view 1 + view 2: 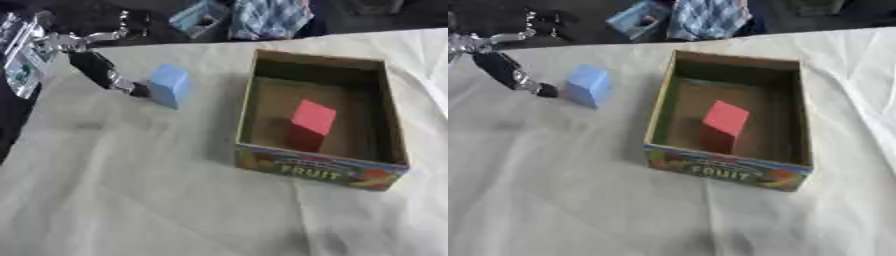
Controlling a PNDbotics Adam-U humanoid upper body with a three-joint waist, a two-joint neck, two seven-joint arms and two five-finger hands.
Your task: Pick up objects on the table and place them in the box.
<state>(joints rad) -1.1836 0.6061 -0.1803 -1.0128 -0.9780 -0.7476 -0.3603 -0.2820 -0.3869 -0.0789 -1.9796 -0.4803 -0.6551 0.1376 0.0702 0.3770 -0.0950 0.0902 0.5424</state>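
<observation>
Mostly cropped left robot hand near blue block; no grip

blue block | red block | cream tablecloth | plaid cloth

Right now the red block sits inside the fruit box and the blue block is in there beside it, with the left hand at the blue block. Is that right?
Not quite. The blue block is not in the fruit box; it stands on the table to the box's left, as the left eye view shows. The rest holds: the red block sits inside the box, and the left hand is at the blue block.
</observation>
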